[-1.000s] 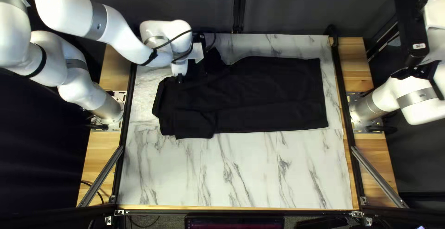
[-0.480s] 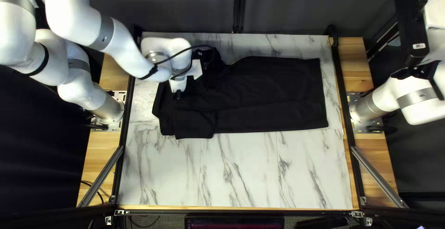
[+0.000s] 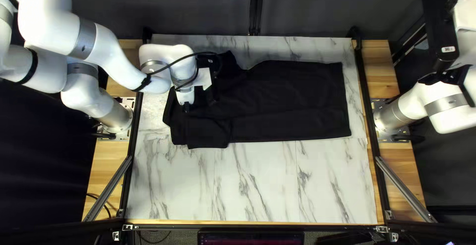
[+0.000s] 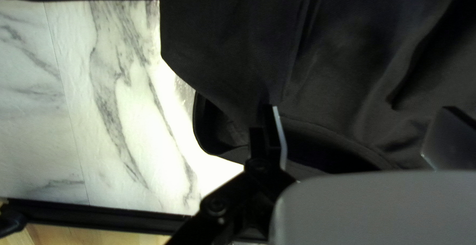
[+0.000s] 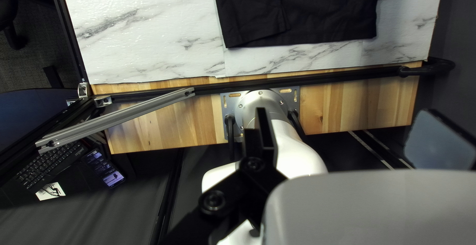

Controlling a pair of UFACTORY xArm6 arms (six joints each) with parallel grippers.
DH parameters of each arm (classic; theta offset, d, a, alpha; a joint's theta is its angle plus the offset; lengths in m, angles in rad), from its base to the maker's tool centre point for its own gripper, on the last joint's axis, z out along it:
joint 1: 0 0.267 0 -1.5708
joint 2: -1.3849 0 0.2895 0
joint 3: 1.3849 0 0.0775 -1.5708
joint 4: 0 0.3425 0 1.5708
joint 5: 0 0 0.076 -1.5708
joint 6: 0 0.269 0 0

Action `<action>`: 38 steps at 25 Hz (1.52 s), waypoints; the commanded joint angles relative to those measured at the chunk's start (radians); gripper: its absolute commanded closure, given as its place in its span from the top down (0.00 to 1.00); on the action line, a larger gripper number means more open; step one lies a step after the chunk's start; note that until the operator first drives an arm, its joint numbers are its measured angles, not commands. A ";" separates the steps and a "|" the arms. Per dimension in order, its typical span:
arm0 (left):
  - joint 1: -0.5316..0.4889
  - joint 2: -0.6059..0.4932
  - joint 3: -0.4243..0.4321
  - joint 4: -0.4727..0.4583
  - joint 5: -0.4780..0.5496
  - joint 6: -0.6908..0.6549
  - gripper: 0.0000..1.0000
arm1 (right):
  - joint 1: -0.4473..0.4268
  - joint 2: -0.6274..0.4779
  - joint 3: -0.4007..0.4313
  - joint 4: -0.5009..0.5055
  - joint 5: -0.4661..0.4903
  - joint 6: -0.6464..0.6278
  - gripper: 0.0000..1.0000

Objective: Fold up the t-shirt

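Since our left end effector [image 4: 361, 121] moved nearward over the t-shirt [image 4: 223, 32], fingers apart, we'd likely grasp next; right end effector [image 5: 347, 121] spread too.

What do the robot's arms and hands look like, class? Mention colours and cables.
Both the left arm and right arm are rounded and white, with grey bands. A thin black cable loops by the left wrist. The left hand and right hand each have two black fingers.

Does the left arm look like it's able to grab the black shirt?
Probably yes: the left gripper is open over the shirt, and nothing seems to be in the way.
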 commanded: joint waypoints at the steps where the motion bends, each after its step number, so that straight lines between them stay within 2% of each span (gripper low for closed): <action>1: 0.104 -0.053 -0.004 0.025 0.043 0.077 1.00 | 0.000 0.000 0.000 0.000 0.000 0.000 1.00; 3: 0.171 -0.042 -0.036 0.047 0.065 0.121 1.00 | 0.000 0.000 0.000 0.000 0.000 0.000 1.00; 6: 0.239 0.039 -0.097 0.075 0.062 0.155 1.00 | 0.000 0.000 0.000 0.000 0.000 0.000 1.00; 9: 0.263 0.145 -0.154 0.081 0.056 0.151 1.00 | 0.000 0.000 0.000 0.000 0.000 0.000 1.00; 12: 0.259 0.193 -0.176 0.062 0.057 0.146 1.00 | 0.000 0.000 0.000 0.000 0.000 0.000 1.00; 17: 0.250 0.223 -0.201 -0.017 0.079 0.188 1.00 | 0.000 0.000 0.000 0.000 0.000 0.000 1.00; 23: 0.257 0.275 -0.233 -0.163 0.060 0.327 1.00 | 0.000 0.000 0.000 0.000 0.000 0.000 1.00; 26: 0.267 0.271 -0.223 -0.266 0.042 0.424 1.00 | 0.000 0.000 0.000 0.000 0.000 0.000 1.00; 30: 0.264 0.251 -0.195 -0.326 0.013 0.477 1.00 | 0.000 0.000 0.000 0.000 0.000 0.000 1.00; 38: 0.239 0.244 -0.169 -0.220 -0.070 0.395 1.00 | 0.000 0.000 0.000 0.000 0.000 0.000 1.00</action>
